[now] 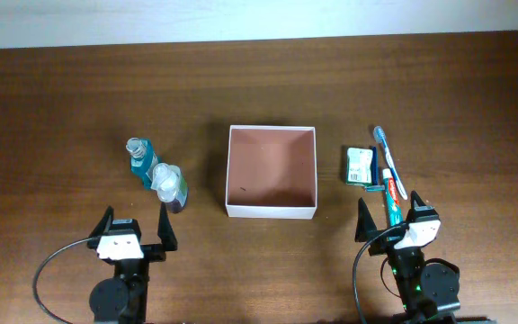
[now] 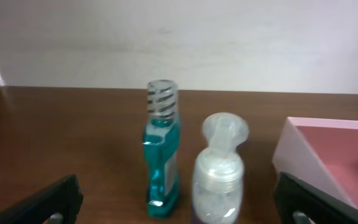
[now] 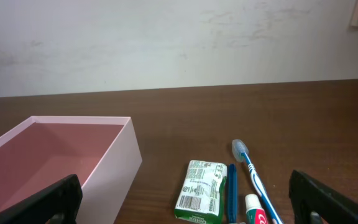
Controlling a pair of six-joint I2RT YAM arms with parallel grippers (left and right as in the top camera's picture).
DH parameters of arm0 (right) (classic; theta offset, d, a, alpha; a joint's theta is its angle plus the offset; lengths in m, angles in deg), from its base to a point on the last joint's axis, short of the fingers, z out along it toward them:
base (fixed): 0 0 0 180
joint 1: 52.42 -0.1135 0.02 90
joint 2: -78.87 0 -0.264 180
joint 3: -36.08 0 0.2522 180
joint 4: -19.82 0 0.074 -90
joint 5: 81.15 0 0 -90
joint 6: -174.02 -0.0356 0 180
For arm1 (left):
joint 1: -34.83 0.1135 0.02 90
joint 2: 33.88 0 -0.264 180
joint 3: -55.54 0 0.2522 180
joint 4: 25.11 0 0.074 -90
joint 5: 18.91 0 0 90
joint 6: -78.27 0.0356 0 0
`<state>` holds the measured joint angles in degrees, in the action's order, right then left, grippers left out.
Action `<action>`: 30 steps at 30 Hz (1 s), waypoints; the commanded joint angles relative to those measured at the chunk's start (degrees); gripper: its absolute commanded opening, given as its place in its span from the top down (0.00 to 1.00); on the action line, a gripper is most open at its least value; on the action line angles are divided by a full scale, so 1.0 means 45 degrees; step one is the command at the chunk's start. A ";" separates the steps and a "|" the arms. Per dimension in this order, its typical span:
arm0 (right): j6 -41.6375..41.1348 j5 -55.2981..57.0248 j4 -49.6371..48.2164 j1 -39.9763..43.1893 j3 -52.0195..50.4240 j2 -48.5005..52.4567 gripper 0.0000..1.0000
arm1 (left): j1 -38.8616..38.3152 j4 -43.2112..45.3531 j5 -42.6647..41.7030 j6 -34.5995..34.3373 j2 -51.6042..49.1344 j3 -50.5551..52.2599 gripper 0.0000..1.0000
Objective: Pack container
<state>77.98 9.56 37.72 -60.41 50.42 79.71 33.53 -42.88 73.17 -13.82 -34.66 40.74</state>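
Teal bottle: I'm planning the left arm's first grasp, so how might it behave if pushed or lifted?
The teal bottle stands tall on a narrow base, so a sideways push would probably tip it. It looks mostly full of liquid, so likely heavy for its size. Its smooth plastic may slip; the ribbed cap should grip better.

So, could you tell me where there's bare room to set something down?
The container is empty. Bare table lies left of the teal bottle, between the clear bottle and the container, and along the far edge. It's crowded right of the container, with packet, toothbrush and toothpaste.
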 commanded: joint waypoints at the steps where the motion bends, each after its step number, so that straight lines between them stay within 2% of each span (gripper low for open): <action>1: 0.0010 -0.0024 0.0092 -0.0058 -0.0058 -0.0141 0.02 | 0.0078 -0.0005 -0.1996 -0.0301 0.0097 0.0112 0.01; 5: 0.0010 -0.0024 0.0092 -0.0058 -0.0058 -0.0141 0.02 | 0.0068 0.0350 -0.4537 -0.0301 0.0097 0.0102 0.00; 9: 0.0010 -0.0019 0.0092 -0.0058 -0.0058 -0.0141 0.02 | 0.0068 0.1831 -0.7504 -0.0301 0.0097 0.0102 0.00; 11: 0.0010 -0.0024 0.0092 -0.0058 -0.0058 -0.0141 0.02 | 0.0068 0.2579 -0.8102 -0.0316 0.0097 0.0010 0.00; 14: 0.0010 -0.0024 0.0092 -0.0058 -0.0058 -0.0141 0.02 | 0.0078 0.2288 -0.7786 -0.0913 0.0092 -0.0743 0.01; 17: 0.0010 -0.0024 0.0092 -0.0058 -0.0058 -0.0141 0.02 | 0.0078 0.0685 -0.7325 -0.1205 -0.0083 -0.2200 0.01; 21: 0.0010 -0.0024 0.0092 -0.0058 -0.0058 -0.0141 0.02 | 0.0078 -0.2259 -0.5829 -0.1146 -0.1190 -0.5105 0.00; 25: 0.0010 -0.0024 0.0092 -0.0058 -0.0058 -0.0141 0.02 | 0.0078 -0.5076 -0.5401 0.0282 -0.3424 -0.8772 0.01; 30: 0.0010 -0.0024 0.0092 -0.0058 -0.0058 -0.0141 0.02 | 0.0078 -0.8932 -0.4007 0.1593 -0.6135 -1.2386 0.01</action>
<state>78.02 9.56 37.72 -60.41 50.42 79.67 33.53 -78.98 50.14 -12.09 -56.95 -9.57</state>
